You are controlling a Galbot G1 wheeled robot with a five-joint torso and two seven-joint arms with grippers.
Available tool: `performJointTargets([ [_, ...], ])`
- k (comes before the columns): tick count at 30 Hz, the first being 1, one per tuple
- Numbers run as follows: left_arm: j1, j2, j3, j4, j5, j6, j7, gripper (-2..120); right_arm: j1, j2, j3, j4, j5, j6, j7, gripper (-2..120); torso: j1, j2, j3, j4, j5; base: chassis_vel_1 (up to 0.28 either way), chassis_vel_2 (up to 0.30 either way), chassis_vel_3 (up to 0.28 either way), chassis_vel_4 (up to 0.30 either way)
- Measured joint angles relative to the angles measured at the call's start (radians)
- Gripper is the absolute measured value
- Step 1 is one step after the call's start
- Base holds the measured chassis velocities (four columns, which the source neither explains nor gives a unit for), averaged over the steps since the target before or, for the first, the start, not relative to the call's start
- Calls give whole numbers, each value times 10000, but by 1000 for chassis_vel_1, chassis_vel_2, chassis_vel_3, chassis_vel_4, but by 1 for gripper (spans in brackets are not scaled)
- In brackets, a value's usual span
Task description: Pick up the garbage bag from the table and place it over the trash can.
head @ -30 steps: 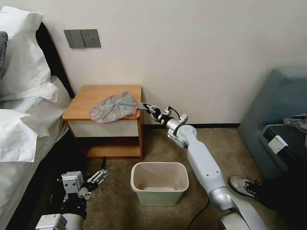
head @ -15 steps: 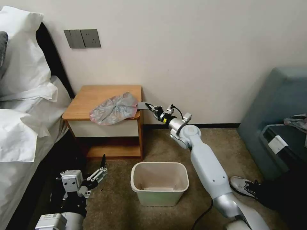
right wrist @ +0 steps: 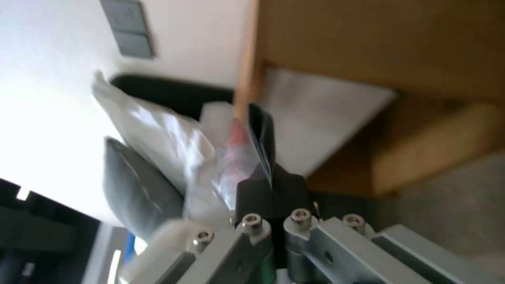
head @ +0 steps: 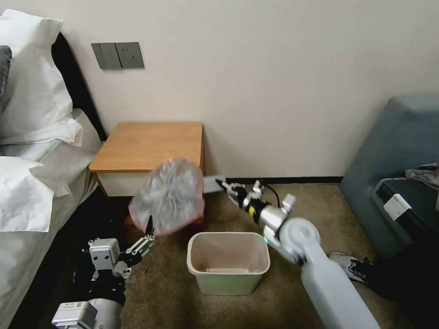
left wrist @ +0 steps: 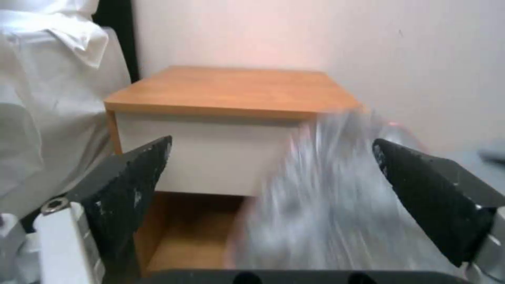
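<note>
Between desk and bin: the thin crinkly grey plastic garbage bag with its pink-red rim (head: 168, 196) hangs in the air, clear of the small light-brown wooden desk (head: 151, 145).
Right pincer (head: 221, 183): clamped on the bag's edge; bag trails toward the robot's left.
Key relation: the small beige-cream plastic trash can (head: 228, 261) sits below and just right of the bag.
Left pincer (head: 147, 236): jaws spread, close to the hanging bag.
Change: a second ago the bag lay on the desk; now it's off.
</note>
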Motion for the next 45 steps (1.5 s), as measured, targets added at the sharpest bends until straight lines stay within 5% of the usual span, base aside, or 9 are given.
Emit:
performJointTargets([
  [20, -344, 69, 89, 103, -21, -89, -46, 100, -2419, -882, 1258, 955, -1087, -633, 558, 2, 0, 0, 2, 3, 0, 0, 0, 0, 0],
  [34, -495, 284, 234, 299, -76, -75, -87, 100, -3200, -897, 2061, 1534, -1538, -1002, 1093, 52, 0, -1, 2, 3, -2, 0, 0, 0, 0],
  [41, -637, 567, 363, 432, -313, 530, -576, 100, -3570, -824, 2525, 2179, -1608, -1036, 1403, 82, 0, -2, 2, 2, -3, 0, 0, 0, 0],
  [45, -677, 659, 411, 472, -409, 664, -630, 100, -3612, -762, 2581, 2308, -1692, -989, 1405, 89, 0, -2, 2, 3, -3, 0, 0, 0, 0],
])
